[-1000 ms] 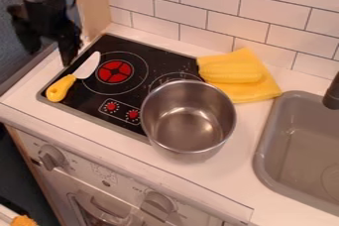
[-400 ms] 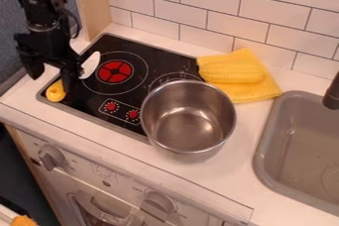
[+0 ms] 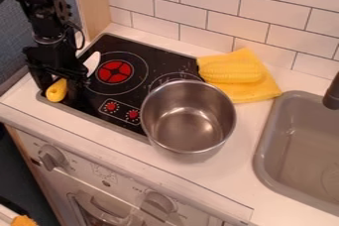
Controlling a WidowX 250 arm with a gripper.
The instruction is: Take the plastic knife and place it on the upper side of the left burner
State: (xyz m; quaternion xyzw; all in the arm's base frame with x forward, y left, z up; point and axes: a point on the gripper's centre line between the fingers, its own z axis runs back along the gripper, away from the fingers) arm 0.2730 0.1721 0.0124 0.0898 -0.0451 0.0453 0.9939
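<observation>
One plastic knife [image 3: 92, 63] is lying at the left of the black stovetop [image 3: 86, 103], its blade pointing up beside the red-centred left burner [image 3: 114, 72]. Having come down from the upper left, the black gripper [image 3: 60, 92] is now straddling the yellow handle [image 3: 57, 90] with fingers parted, so closing on it is probably coming next, before any lifting

Black arm [image 3: 47, 22] at the upper left; end effector [image 3: 60, 92] pointing down; its two fingers [image 3: 75, 90] stand apart.
</observation>
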